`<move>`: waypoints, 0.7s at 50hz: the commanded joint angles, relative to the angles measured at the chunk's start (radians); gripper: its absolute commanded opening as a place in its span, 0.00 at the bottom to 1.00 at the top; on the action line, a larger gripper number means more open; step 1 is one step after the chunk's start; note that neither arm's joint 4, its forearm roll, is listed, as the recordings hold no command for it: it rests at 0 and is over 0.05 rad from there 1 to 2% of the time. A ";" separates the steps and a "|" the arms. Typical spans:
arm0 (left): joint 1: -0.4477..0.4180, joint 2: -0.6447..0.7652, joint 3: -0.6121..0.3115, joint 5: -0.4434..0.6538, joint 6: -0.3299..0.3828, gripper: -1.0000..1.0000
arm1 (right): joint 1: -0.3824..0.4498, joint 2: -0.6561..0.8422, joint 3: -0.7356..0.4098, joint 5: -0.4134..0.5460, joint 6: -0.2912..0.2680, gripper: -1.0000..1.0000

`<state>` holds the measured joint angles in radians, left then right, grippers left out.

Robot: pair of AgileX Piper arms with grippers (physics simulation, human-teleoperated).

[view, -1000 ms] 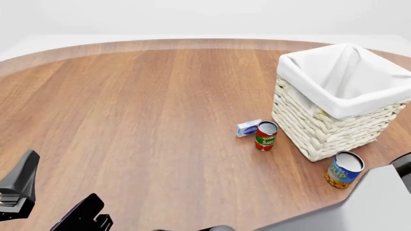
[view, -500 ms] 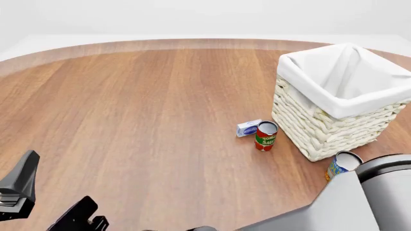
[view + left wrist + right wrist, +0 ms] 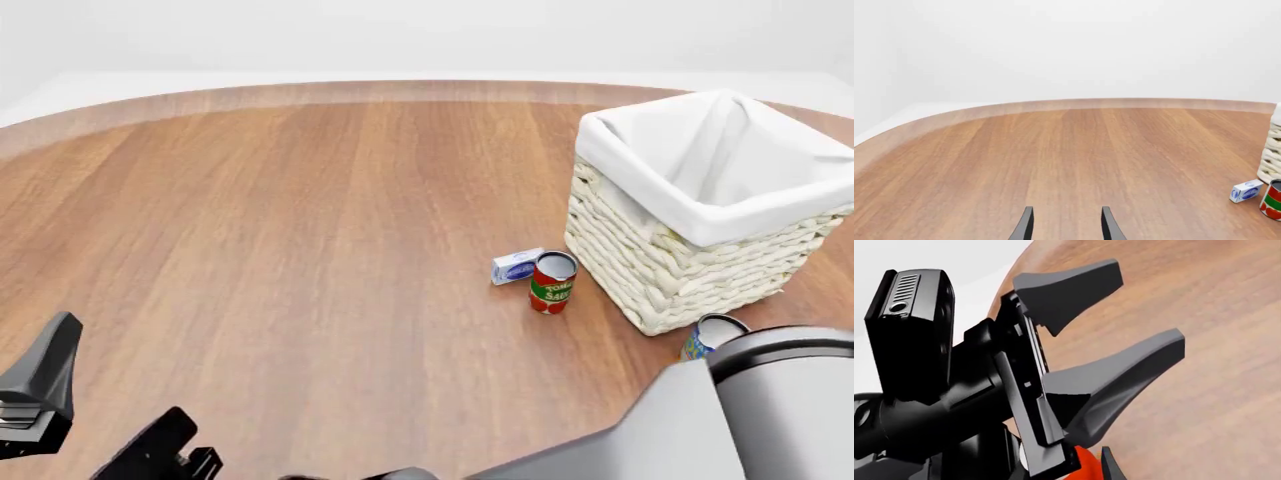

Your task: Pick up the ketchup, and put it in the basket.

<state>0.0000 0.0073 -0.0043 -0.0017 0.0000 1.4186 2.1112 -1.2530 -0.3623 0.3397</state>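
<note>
Front view, left to right.

- Left gripper (image 3: 123,368): low at the near left edge, above the wooden table (image 3: 294,230). Fingers spread, nothing between them. The left wrist view shows the same gap, with bare wood ahead.
- Small blue-and-white box (image 3: 517,266): lies flat right of centre, just beside a red-and-green tomato can (image 3: 551,283), which stands upright.
- Basket (image 3: 667,270): just right of the can, at the table's right side. White liner folded over the rim.
- Blue-and-yellow can (image 3: 705,336): near the basket's front corner, mostly hidden behind the right arm (image 3: 761,410), which fills the lower right corner.
- Right gripper: cannot tell its state. Its wrist view is mostly filled by the left gripper.
- Ketchup: cannot be located. A red surface (image 3: 1084,466) shows at the edge of the right wrist view, but too little of it to identify.
</note>
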 commanded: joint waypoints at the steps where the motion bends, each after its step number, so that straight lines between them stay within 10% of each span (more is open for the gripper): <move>1: 0.000 0.000 0.000 0.000 0.000 1.00 | -0.003 0.011 -0.001 -0.008 0.003 0.00; 35: 0.000 0.000 0.000 0.000 0.000 1.00 | -0.016 -0.040 0.038 -0.032 0.014 0.00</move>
<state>0.0000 0.0073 -0.0043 -0.0017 0.0000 1.4074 2.0935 -1.2309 -0.3910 0.3337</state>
